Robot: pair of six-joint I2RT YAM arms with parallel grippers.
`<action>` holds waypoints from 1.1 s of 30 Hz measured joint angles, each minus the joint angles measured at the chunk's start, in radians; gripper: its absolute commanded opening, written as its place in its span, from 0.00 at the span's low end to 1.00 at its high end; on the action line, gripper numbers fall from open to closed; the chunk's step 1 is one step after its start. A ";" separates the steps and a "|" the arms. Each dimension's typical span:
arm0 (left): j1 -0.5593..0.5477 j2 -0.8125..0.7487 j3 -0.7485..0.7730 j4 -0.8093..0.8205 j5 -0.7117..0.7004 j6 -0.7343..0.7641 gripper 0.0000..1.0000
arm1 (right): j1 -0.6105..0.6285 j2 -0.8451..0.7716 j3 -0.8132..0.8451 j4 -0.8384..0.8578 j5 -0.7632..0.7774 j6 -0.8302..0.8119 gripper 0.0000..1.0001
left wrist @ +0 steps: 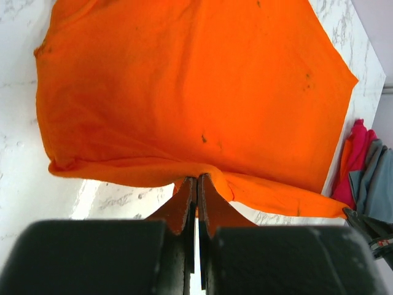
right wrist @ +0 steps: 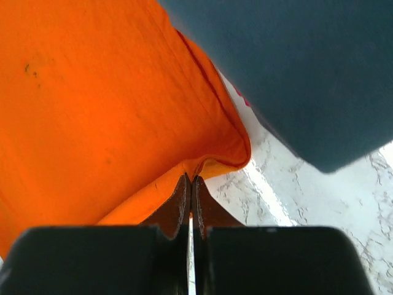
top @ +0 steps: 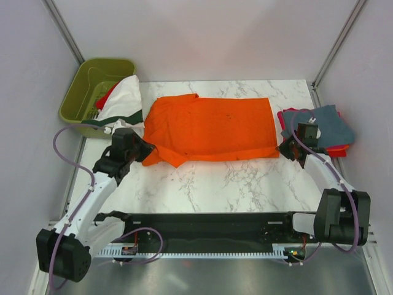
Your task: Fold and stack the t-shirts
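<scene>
A bright orange t-shirt [top: 212, 126] lies spread across the middle of the marble table. My left gripper [top: 146, 149] is shut on the shirt's near left edge [left wrist: 198, 172], the cloth pinched between its fingertips. My right gripper [top: 284, 147] is shut on the shirt's near right corner [right wrist: 191, 173]. A slate blue-grey shirt [top: 319, 123] lies folded on red and magenta ones [top: 334, 149] at the right; it fills the upper right of the right wrist view [right wrist: 295, 74]. A white shirt with dark green trim [top: 126, 101] hangs out of the bin.
An olive-green plastic bin [top: 89, 83] stands at the back left with red cloth inside. White walls close in the back and both sides. A black rail [top: 202, 224] runs along the near edge between the arm bases.
</scene>
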 measured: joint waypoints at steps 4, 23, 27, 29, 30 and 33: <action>0.000 0.084 0.050 0.032 -0.023 0.017 0.02 | 0.000 0.076 0.049 0.019 0.003 0.010 0.00; 0.000 0.389 0.258 0.112 -0.079 0.074 0.02 | 0.016 0.278 0.183 0.055 0.037 0.050 0.00; 0.000 0.437 0.295 0.119 -0.096 0.082 0.02 | 0.020 0.307 0.210 0.058 0.040 0.057 0.00; 0.000 0.461 0.318 0.121 -0.103 0.089 0.02 | 0.022 0.320 0.223 0.061 0.040 0.059 0.00; 0.000 0.470 0.327 0.121 -0.105 0.092 0.02 | 0.025 0.327 0.230 0.064 0.040 0.060 0.00; 0.000 0.496 0.352 0.122 -0.118 0.105 0.02 | 0.033 0.349 0.249 0.071 0.043 0.061 0.00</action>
